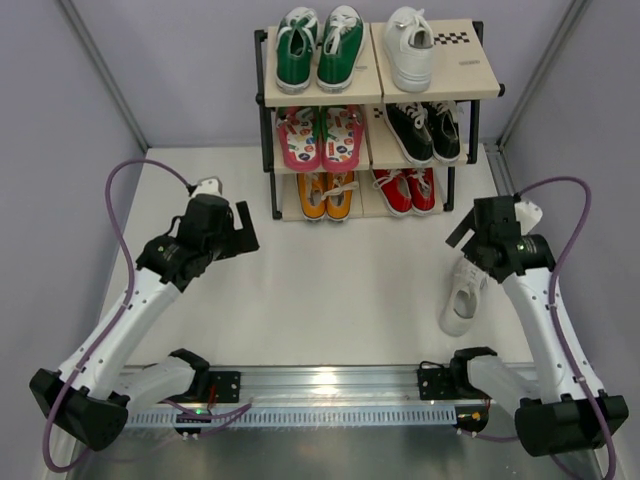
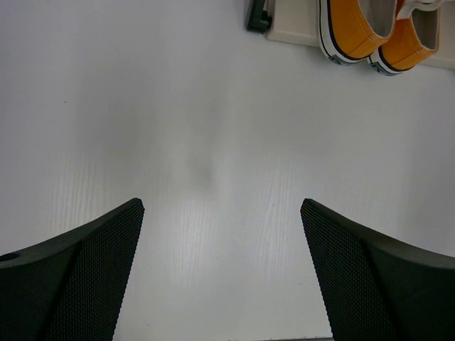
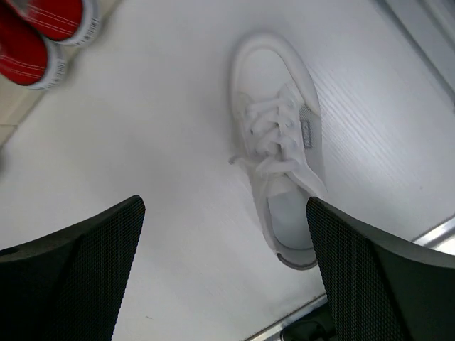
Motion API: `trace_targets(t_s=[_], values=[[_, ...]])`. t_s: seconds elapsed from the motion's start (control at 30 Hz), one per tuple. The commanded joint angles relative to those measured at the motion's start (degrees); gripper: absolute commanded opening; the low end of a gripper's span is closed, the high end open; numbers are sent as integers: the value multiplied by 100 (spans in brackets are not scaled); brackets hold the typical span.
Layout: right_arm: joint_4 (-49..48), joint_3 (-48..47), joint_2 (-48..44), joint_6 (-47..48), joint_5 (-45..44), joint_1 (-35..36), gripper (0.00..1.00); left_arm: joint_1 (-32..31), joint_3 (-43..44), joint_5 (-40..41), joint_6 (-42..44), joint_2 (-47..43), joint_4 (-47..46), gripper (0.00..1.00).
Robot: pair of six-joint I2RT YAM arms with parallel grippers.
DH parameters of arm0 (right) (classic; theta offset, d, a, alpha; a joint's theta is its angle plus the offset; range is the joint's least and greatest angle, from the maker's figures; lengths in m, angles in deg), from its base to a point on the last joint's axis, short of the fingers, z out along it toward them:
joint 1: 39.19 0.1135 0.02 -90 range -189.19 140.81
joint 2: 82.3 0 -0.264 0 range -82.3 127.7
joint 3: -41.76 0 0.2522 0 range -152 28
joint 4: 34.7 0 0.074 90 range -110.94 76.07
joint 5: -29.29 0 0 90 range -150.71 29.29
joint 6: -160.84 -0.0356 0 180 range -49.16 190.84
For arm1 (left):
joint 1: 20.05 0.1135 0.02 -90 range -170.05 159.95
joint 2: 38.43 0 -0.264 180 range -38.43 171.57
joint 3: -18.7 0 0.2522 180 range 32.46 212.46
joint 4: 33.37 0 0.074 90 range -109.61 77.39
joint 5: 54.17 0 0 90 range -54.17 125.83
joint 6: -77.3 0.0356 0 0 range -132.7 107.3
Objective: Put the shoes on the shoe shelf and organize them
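Observation:
The shoe shelf (image 1: 478, 88) stands at the back. Its top tier holds one white sneaker (image 1: 409, 48) on the right. The pink flip-flops (image 1: 320, 138) lie on the middle tier left, the orange sneakers (image 1: 327, 194) on the bottom tier left; their heels also show in the left wrist view (image 2: 373, 32). A second white sneaker (image 1: 463, 297) lies on the table at the right, seen in the right wrist view (image 3: 279, 142). My right gripper (image 3: 224, 273) is open, hovering above and beside that sneaker. My left gripper (image 2: 222, 277) is open and empty over bare table.
Green sneakers (image 1: 318, 48) sit on the top tier left, black sneakers (image 1: 425, 130) middle right, red sneakers (image 1: 406, 190) bottom right. Grey walls enclose the table on three sides. A metal rail (image 1: 330, 380) runs along the near edge.

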Motion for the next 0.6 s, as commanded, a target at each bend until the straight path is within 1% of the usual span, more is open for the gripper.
trace_targets(t_s=[0.0,0.07,0.1,0.17,0.23,0.4,0.43,0.5,0.57], values=[[134,690,-360,-1167,-248,-247,100,7,-158,-166,-166,-59,-82,95],[-102,1224,-563,-1247,-30,-493,99,7,-211,-192,-184,-129,-117,96],[-200,1410,-756,-1221,389,-921,100,7,-246,-192,-192,-138,-117,96],[-393,1893,-889,-1098,892,-1362,99,7,-255,-192,-184,-138,-82,96],[-596,2114,-960,-879,1436,-1880,100,7,-247,-201,-184,-112,-65,96],[-465,2212,-1048,-606,1316,-1980,99,7,-317,-175,-236,-130,-82,96],[-438,2212,-1126,-527,1325,-1980,97,7,-343,-183,-245,-147,-108,96],[-351,2264,-1223,-509,1316,-1989,90,7,-413,-201,-306,-147,-143,96],[-263,2396,-1346,-597,1211,-1989,87,7,-492,-227,-350,-130,-179,96]])
